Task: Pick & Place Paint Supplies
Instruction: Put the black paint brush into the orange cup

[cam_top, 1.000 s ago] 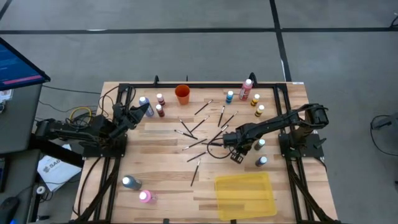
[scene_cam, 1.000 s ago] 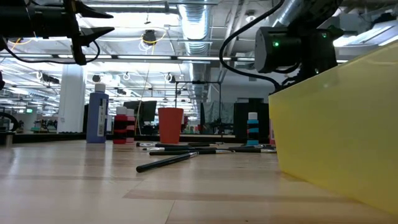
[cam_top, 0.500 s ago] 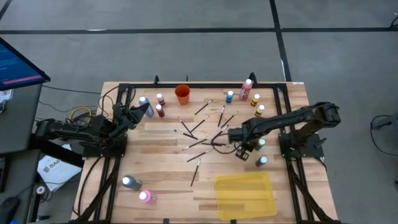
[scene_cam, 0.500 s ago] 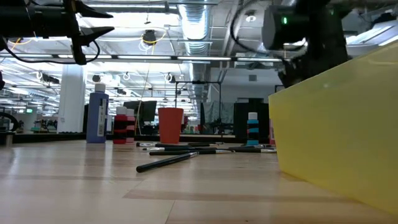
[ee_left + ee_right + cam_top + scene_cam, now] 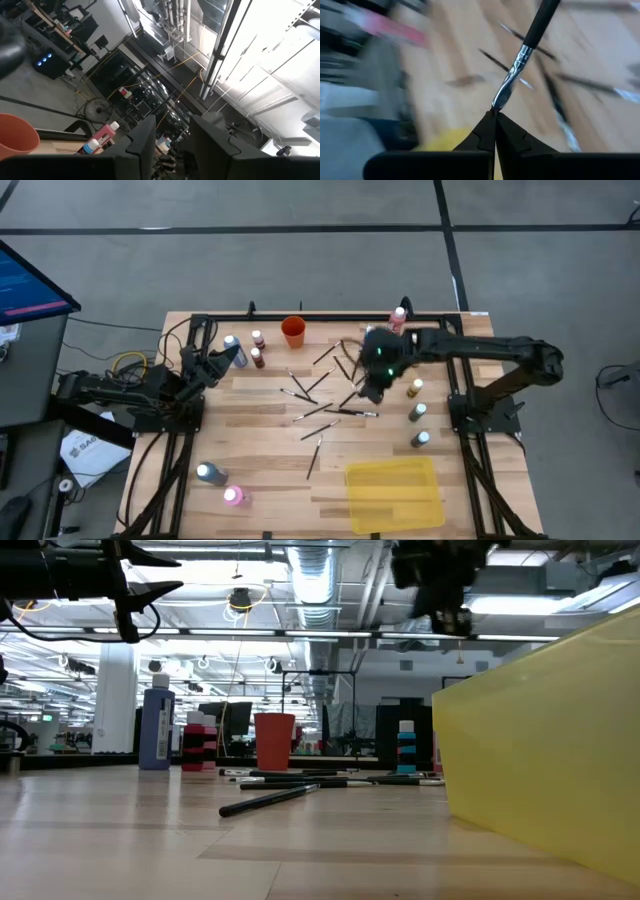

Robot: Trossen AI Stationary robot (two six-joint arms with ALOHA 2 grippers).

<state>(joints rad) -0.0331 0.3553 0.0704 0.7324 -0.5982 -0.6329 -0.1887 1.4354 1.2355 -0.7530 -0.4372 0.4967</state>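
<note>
Right wrist view, right gripper (image 5: 495, 116) pinching paintbrush (image 5: 530, 40), raised above table (image 5: 260, 470)

Lighting: even overhead light on the bench (image 5: 270, 440), shadows soft and short. Glare: bright ceiling fixtures (image 5: 250, 575) blow out in the low view; a white skylight strip (image 5: 250, 45) in the left wrist view. Blur: right wrist view streaked by motion, only the paintbrush (image 5: 522, 57) sharp. Near yellow tray (image 5: 545, 760) soft-focused.

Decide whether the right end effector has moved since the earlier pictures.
Yes. The right end effector, shut on a paintbrush, moved away from the yellow tray toward the orange cup.
</note>
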